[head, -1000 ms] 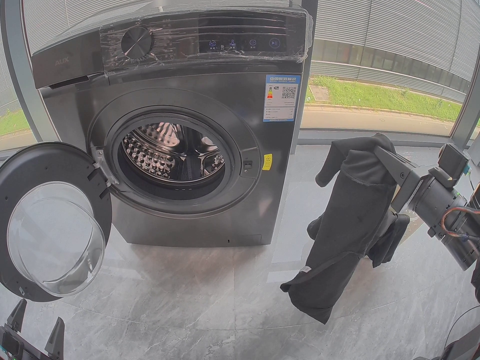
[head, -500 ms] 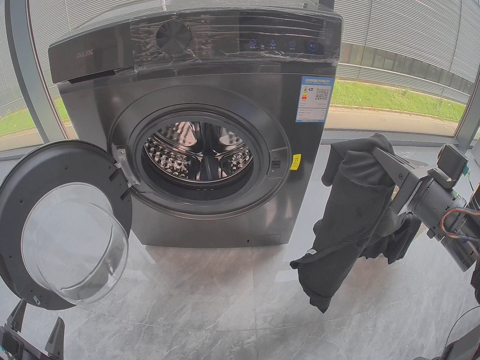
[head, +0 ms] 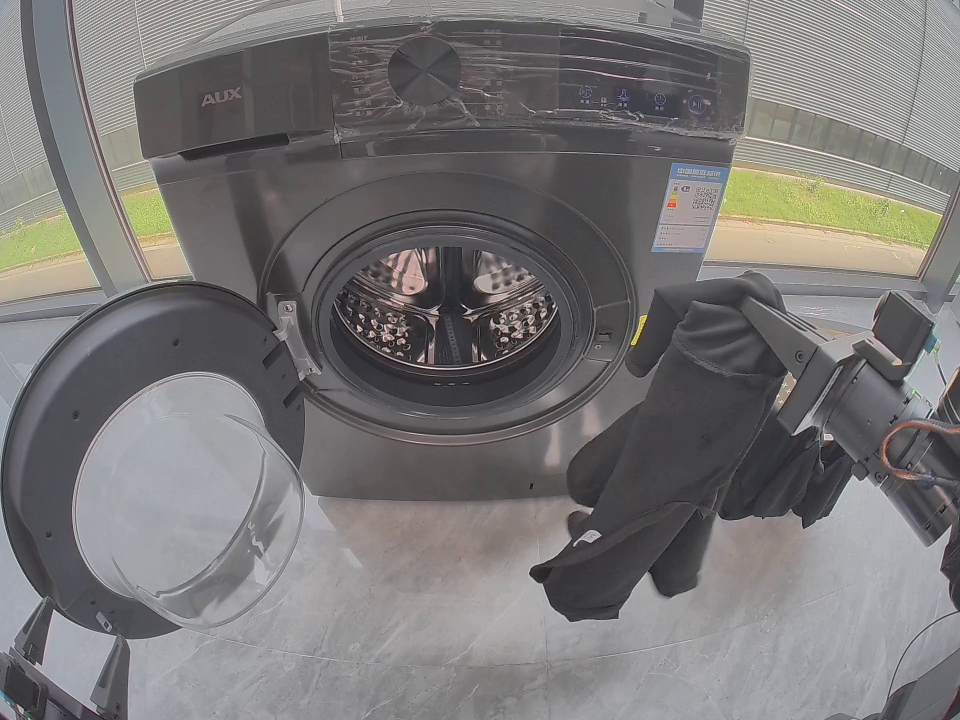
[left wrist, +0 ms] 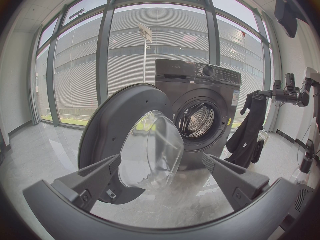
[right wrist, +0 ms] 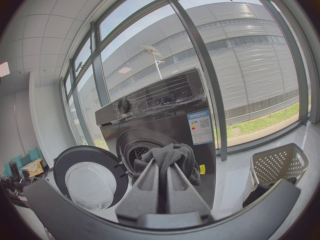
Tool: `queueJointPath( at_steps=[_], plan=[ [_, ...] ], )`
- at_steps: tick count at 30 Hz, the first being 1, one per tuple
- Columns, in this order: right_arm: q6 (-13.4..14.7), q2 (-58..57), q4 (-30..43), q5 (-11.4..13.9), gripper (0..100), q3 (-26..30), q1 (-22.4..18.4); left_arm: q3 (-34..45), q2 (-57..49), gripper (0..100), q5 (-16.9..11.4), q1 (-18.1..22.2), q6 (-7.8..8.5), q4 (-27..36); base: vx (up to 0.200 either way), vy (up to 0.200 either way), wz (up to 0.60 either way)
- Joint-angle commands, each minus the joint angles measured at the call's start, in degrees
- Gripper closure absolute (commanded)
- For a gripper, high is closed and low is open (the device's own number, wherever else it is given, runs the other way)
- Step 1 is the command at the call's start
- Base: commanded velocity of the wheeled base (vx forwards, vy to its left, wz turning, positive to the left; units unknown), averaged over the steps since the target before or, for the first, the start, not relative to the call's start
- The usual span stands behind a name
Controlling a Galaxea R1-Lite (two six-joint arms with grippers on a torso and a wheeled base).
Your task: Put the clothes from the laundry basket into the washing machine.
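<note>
A grey washing machine (head: pixel 440 132) stands ahead with its round door (head: pixel 150 452) swung open to the left and the steel drum (head: pixel 445 307) exposed. My right gripper (head: pixel 755 307) is shut on a dark garment (head: pixel 670 452) that hangs down in front of the machine's right side, its lower end above the floor. The right wrist view has the cloth (right wrist: pixel 170 159) bunched between the shut fingers (right wrist: pixel 181 187). My left gripper (left wrist: pixel 160 165) stands open low at the left, near the door (left wrist: pixel 130 137), with nothing in it. A white laundry basket (right wrist: pixel 278 165) stands at the right.
Tall windows and grey frame posts (head: pixel 60 122) run behind the machine. The open door sticks out over the marble floor (head: pixel 450 592) at the left. Dark cloth (right wrist: pixel 258 192) lies in the basket.
The head view has shifted, so the machine now sits more to the right in the picture. The hanging garment has swung left, closer to the machine's front, with its lower end bending leftward.
</note>
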Motion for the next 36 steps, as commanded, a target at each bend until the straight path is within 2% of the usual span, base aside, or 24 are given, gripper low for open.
queueJointPath(
  at_steps=[1, 21, 30, 36],
  plan=[
    [0.00, 0.09, -0.01, 0.01, 100, -0.02, 0.01, 0.92, -1.01, 0, 0.01, 0.01, -0.02, 0.02, 0.000, 0.000, 0.00],
    [0.08, 0.18, 0.07, 0.01, 100, 0.07, 0.01, 0.92, -1.01, 0, -0.08, 0.01, -0.02, 0.02, 0.000, 0.000, 0.00],
    [0.08, 0.18, -0.01, 0.10, 100, 0.33, -0.07, 0.92, -1.01, 0, 0.01, 0.01, -0.02, 0.02, 0.000, 0.200, 0.00],
    [0.08, 0.27, -0.01, 0.10, 100, 0.42, -0.07, 0.92, -1.01, 0, 0.01, 0.01, -0.02, 0.02, 0.000, 0.000, 0.00]
  ],
)
